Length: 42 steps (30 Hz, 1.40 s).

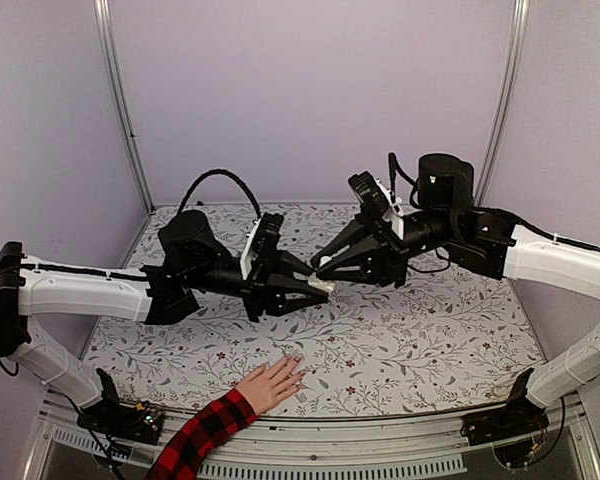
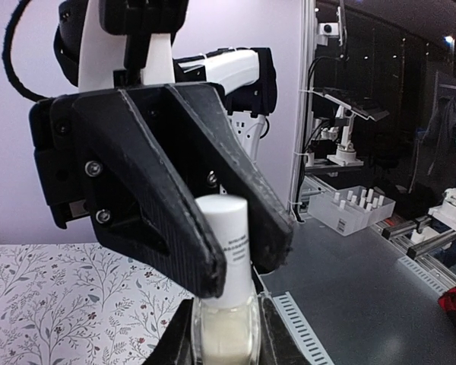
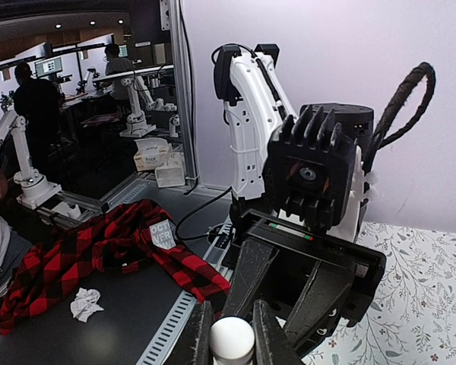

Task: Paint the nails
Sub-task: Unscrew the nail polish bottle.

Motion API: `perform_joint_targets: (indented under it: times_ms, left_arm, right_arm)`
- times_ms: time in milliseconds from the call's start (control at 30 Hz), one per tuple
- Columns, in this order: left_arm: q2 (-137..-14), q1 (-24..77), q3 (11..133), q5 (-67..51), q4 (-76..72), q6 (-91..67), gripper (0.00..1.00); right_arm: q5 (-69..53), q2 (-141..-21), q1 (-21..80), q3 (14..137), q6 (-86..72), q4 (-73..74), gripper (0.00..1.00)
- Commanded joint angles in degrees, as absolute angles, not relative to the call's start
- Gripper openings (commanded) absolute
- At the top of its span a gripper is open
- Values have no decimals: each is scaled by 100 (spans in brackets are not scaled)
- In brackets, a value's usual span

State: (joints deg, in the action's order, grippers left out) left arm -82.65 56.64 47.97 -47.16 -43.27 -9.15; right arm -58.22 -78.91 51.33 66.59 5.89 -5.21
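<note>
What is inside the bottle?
The bottle shows pale cream liquid through its glass. Any brush is hidden by the white cap and the right gripper shut on it.

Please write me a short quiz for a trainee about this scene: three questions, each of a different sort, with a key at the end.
1. True or false: the human hand with the red-and-black plaid sleeve rests on the flower-patterned table cover, apart from both grippers.
2. Which part of the small clear glass bottle does the right gripper clamp? A: the white cylindrical cap. B: the glass body. C: nothing.
3. Fill in: the left gripper is shut on the bottle's glass ____.
Key: 1 true; 2 A; 3 body.
</note>
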Motion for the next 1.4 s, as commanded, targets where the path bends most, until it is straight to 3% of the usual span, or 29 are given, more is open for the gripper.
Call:
perform_joint_targets:
  times_ms: [0, 300, 533, 633, 733, 900, 1367]
  left_arm:
    - [-8281, 5863, 4779, -5252, -4467, -585, 0]
    - [-8142, 5862, 4695, -4614, -4288, -340, 0]
    - [-7904, 5797, 4397, -3764, -4510, -304, 0]
    - [-7825, 5781, 4296, -3326, -4498, -246, 0]
    - [-7751, 5777, 4231, -2764, -4459, -206, 0]
    - [-7674, 5772, 4189, -1972, -4467, -213, 0]
    - [-8165, 5893, 4701, 223, -3914, -200, 0]
  right_arm:
    - [-5834, -7673, 5052, 6641, 501, -848, 9]
    - [-5379, -7710, 5050, 6714, 414, -658, 18]
    - [-4735, -7582, 5025, 6662, 298, -635, 62]
    - [-4406, -7503, 4973, 6608, 195, -664, 86]
    - [-3840, -7480, 4954, 6612, 67, -598, 95]
    - [-2791, -7619, 4931, 6820, -288, -248, 95]
    - [-1937, -8117, 4931, 7122, -994, 0, 70]
